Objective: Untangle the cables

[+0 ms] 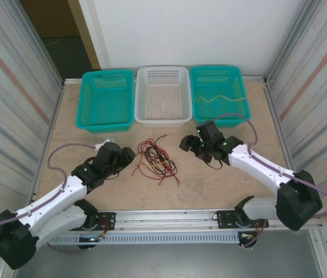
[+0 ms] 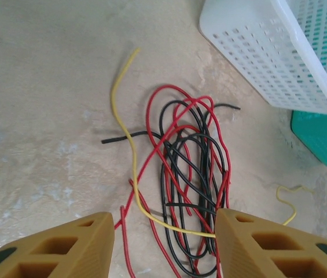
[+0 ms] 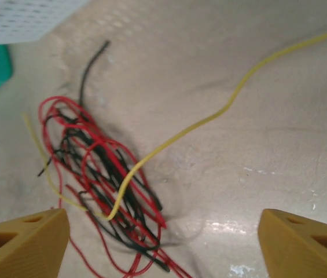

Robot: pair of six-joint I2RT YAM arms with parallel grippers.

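A loose tangle of red and black cables (image 1: 156,161) lies on the table between the two arms. In the left wrist view the tangle (image 2: 189,174) sits just ahead of my open left gripper (image 2: 164,231). A yellow cable (image 2: 129,136) crosses the gap there and reaches the right finger (image 2: 267,246). In the top view the left gripper (image 1: 129,155) is at the tangle's left edge and the right gripper (image 1: 189,143) at its upper right. My right gripper (image 3: 163,237) stands wide open over bare table, with the tangle (image 3: 99,174) and a long yellow cable (image 3: 209,119) ahead on the left.
Three baskets line the far edge: teal (image 1: 106,98), white (image 1: 163,95) and teal (image 1: 219,72), the last holding a pale cable (image 1: 221,98). The white basket's corner (image 2: 267,52) is close ahead of the left gripper. Metal walls flank the table.
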